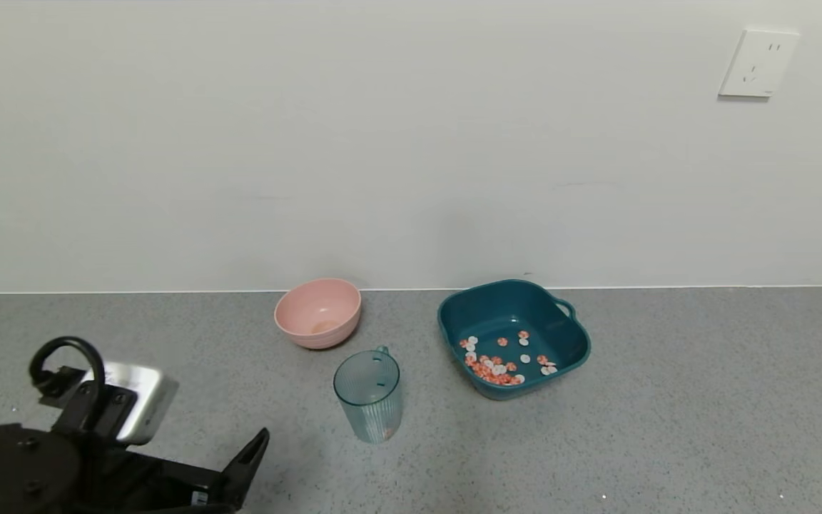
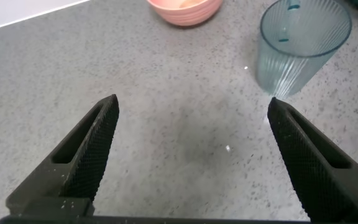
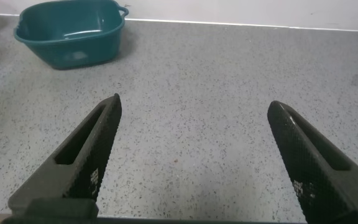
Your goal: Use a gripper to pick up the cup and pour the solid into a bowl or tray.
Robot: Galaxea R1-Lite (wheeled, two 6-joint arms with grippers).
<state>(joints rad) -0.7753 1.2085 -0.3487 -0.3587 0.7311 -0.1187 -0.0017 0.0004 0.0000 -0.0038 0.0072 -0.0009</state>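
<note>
The ribbed blue-green cup point(image 1: 368, 396) stands upright on the grey counter, with a speck of orange-red at its base. It also shows in the left wrist view point(image 2: 303, 43). The orange-red and white solid pieces point(image 1: 496, 365) lie inside the dark teal basin point(image 1: 574, 350), to the right of the cup. My left gripper point(image 2: 192, 102) is open and empty, high over the counter to the left of and nearer than the cup; one finger point(image 1: 252, 453) shows in the head view. My right gripper point(image 3: 194, 101) is open and empty over bare counter, out of the head view, with the basin point(image 3: 67, 50) farther off.
A round pink bowl point(image 1: 318, 314) sits behind and left of the cup, near the wall; it also shows in the left wrist view point(image 2: 185, 9). A white wall with an outlet point(image 1: 757, 63) backs the counter.
</note>
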